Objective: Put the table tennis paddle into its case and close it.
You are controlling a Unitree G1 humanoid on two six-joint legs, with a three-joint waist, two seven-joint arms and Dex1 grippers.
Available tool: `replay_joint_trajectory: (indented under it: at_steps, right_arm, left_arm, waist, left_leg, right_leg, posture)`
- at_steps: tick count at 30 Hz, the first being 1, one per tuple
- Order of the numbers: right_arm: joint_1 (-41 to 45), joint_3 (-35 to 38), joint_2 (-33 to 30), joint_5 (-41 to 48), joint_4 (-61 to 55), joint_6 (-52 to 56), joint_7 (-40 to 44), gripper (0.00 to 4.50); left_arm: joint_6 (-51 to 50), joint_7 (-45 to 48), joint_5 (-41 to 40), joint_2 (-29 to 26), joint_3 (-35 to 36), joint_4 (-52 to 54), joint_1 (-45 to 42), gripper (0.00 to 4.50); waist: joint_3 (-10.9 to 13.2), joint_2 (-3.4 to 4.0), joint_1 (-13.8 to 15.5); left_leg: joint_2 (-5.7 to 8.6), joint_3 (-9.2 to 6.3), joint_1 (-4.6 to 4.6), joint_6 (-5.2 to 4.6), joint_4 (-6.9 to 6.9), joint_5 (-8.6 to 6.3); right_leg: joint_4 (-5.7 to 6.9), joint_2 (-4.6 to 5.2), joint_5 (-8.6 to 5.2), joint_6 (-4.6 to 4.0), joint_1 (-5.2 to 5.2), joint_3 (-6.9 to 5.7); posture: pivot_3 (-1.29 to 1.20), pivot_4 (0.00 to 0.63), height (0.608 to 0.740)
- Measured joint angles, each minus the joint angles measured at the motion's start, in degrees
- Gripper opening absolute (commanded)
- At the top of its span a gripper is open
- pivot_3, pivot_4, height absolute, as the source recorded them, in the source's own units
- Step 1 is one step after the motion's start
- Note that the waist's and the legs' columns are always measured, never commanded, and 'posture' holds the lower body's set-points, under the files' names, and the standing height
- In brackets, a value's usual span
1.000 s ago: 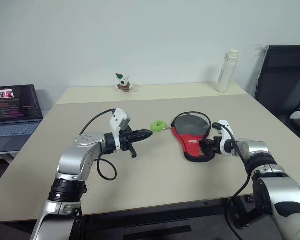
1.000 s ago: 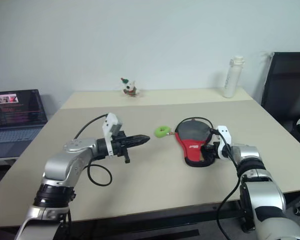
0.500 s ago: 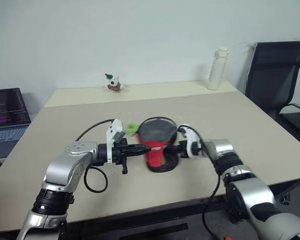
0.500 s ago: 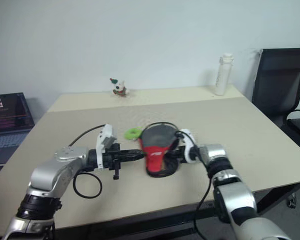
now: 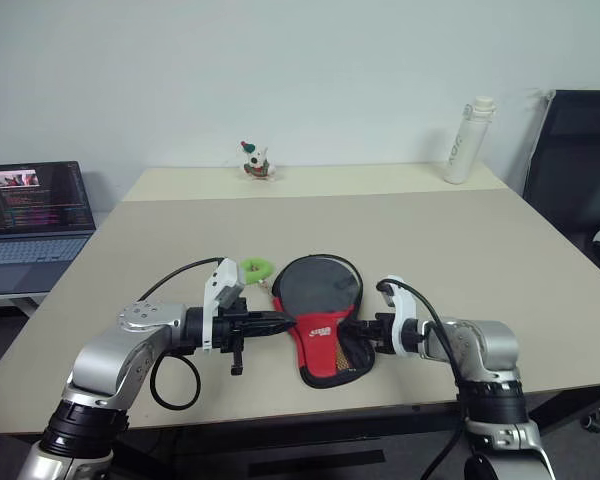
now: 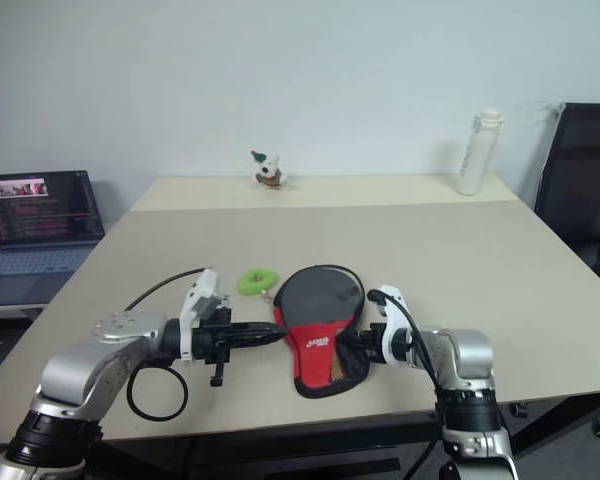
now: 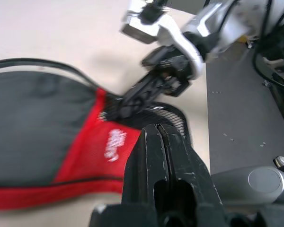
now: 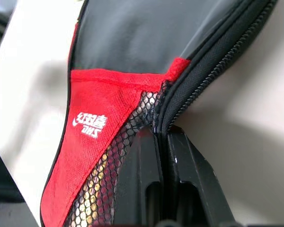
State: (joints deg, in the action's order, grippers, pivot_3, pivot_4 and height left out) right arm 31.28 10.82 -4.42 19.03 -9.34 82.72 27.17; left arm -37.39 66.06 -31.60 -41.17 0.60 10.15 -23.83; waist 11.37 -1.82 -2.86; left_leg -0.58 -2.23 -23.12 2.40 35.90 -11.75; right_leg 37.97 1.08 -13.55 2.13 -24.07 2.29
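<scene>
Pale beige, the table runs from the near edge back to a plain white wall, with a seam across its far part. On the far edge a small toy figure stands left of centre, and a white bottle stands upright toward the far right corner. Off the table's left side an open laptop with a lit screen sits on a lower surface, and a dark office chair stands at the right.

Near the front edge, about midway across, lies the case, flat on the table, its black rounded part toward the far side and its red part with white logo and mesh pocket toward the near side. A lime-green ring rests just beside its far-left edge.

From the right, the right gripper is pinched on the case's zippered edge at the mesh end, its 2 fingers pressed together around the seam. From the left, the left gripper points at the case's left edge, fingers clenched together on nothing, tip just beside the fabric. Whether it touches I cannot tell.
</scene>
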Motion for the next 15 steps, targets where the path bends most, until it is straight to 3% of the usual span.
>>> replay_joint_trajectory:
  at_steps: [6,15]
  right_arm:
    - [-5.1,4.8,5.7,0.7,-12.0,8.8,-6.1,0.02]
    - [-8.3,6.0,10.0,2.8,-16.5,9.3,-11.5,0.02]
  left_arm:
    - [0.6,2.1,0.1,-0.4,-0.2,-2.1,-0.3,0.0]
    - [1.9,3.3,0.3,-0.4,-0.4,-3.5,-1.1,0.0]
  waist:
    - [0.0,0.0,0.0]
    - [0.0,0.0,-0.1]
  left_leg:
    - [-0.02,0.01,0.01,0.0,-0.02,0.0]
    - [-0.03,0.02,0.01,0.0,-0.03,0.0]
  right_leg:
    - [-0.01,-0.03,-0.01,-0.01,-0.01,0.0]
    - [-0.05,-0.03,-0.01,-0.01,-0.01,0.01]
  posture:
    - [0.0,0.15,0.74]
    - [0.0,0.15,0.74]
